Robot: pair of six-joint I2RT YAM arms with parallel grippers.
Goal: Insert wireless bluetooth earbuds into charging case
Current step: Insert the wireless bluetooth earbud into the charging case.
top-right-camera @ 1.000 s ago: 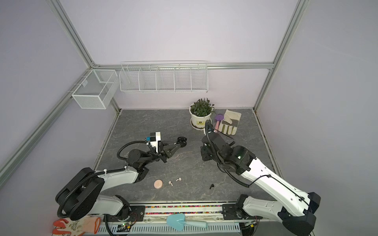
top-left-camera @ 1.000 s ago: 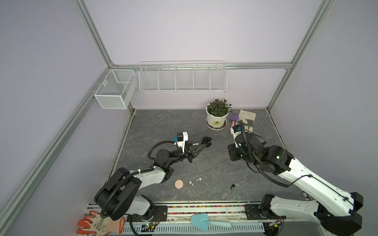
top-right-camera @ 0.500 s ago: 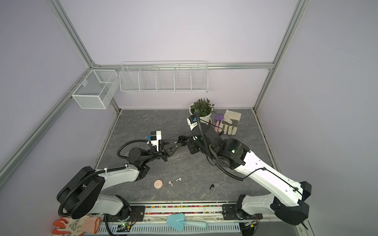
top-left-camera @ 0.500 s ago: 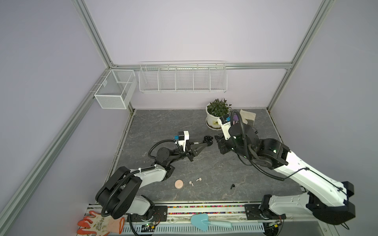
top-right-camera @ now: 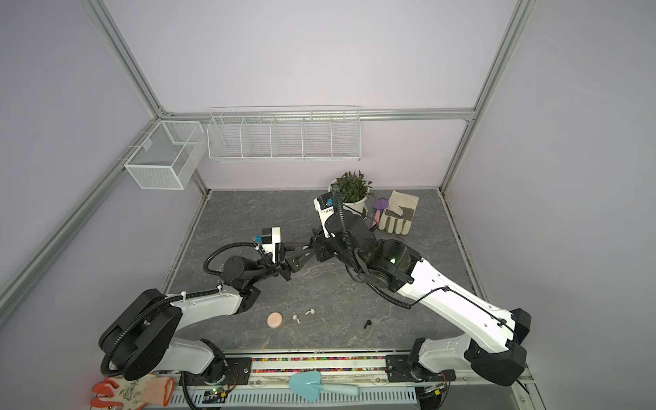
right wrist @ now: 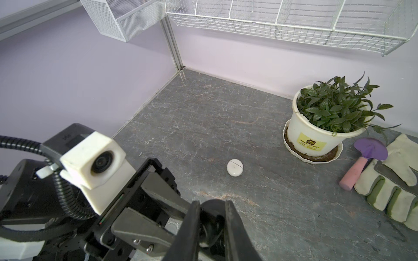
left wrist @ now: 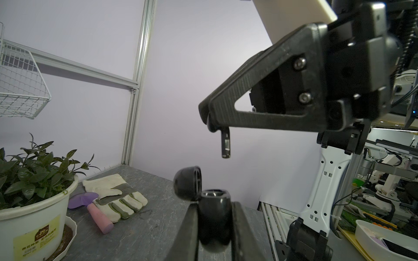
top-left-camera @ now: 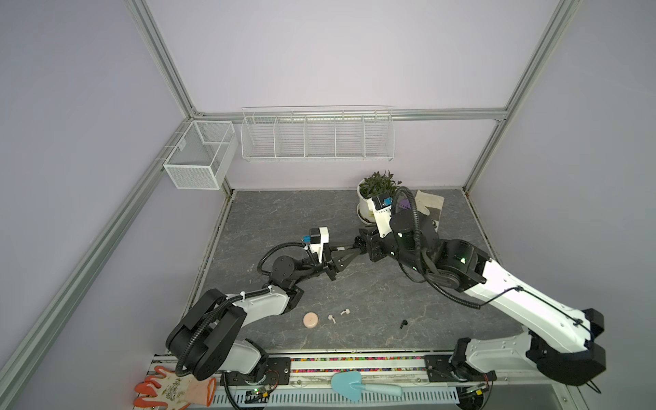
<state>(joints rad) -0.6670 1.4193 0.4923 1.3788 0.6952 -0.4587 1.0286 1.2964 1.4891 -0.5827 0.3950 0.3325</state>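
Above the middle of the tabletop (top-left-camera: pixel 284 220) the left hand (left wrist: pixel 214 218) grips the open black charging case (left wrist: pixel 213 203) and the right hand (left wrist: pixel 210 119) pinches the head of a black earbud (left wrist: pixel 225 144), likely light, stiff and slippery, its stem hanging free.

Right hand (left wrist: pixel 208 117) with black earbud (left wrist: pixel 225 144) no longer near glove (left wrist: pixel 113 196); just above open case (left wrist: pixel 214 230) in left hand (left wrist: pixel 214 210)

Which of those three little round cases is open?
The black case, clamped in the left pincer, lid flipped up. The pink case and the white case lie closed.
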